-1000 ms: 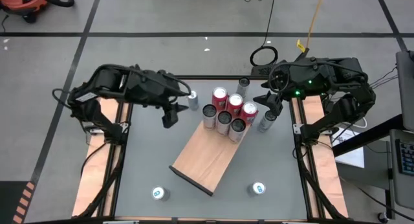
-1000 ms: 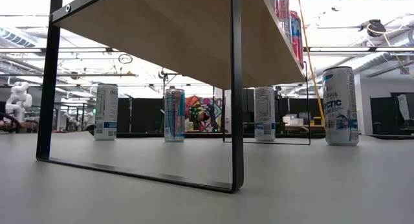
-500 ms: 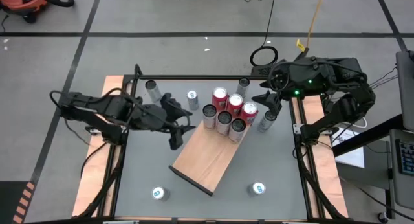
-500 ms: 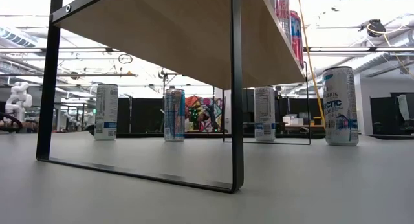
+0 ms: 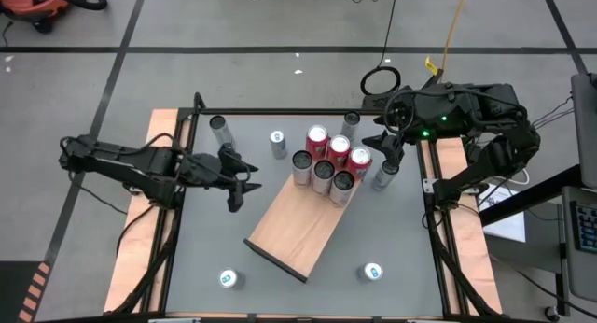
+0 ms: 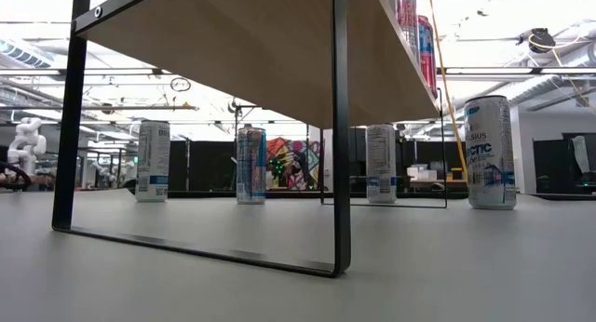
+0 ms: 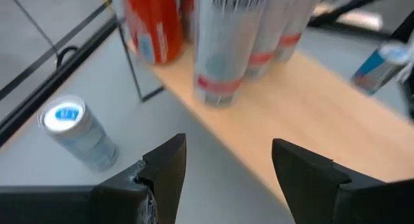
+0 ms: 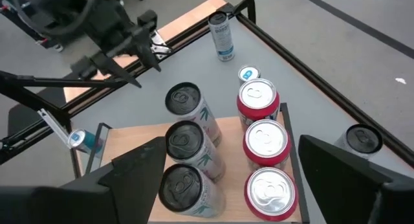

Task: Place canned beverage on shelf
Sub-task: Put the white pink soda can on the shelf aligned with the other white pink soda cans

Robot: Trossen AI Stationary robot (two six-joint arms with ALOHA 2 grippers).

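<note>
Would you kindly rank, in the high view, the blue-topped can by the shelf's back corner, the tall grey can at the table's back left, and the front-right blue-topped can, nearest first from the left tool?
From the left tool:
1. Blue-topped can, just behind it, by the shelf corner.
2. Tall grey can, back left of the table.
3. Front-right can, beyond the shelf, clearly farthest.
The first two are nearly equal.

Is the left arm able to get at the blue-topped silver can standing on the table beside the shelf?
Probably yes. The left gripper is open and empty, and the blue-topped silver can stands alone on grey tabletop just off the wooden shelf, with nothing between them.
</note>
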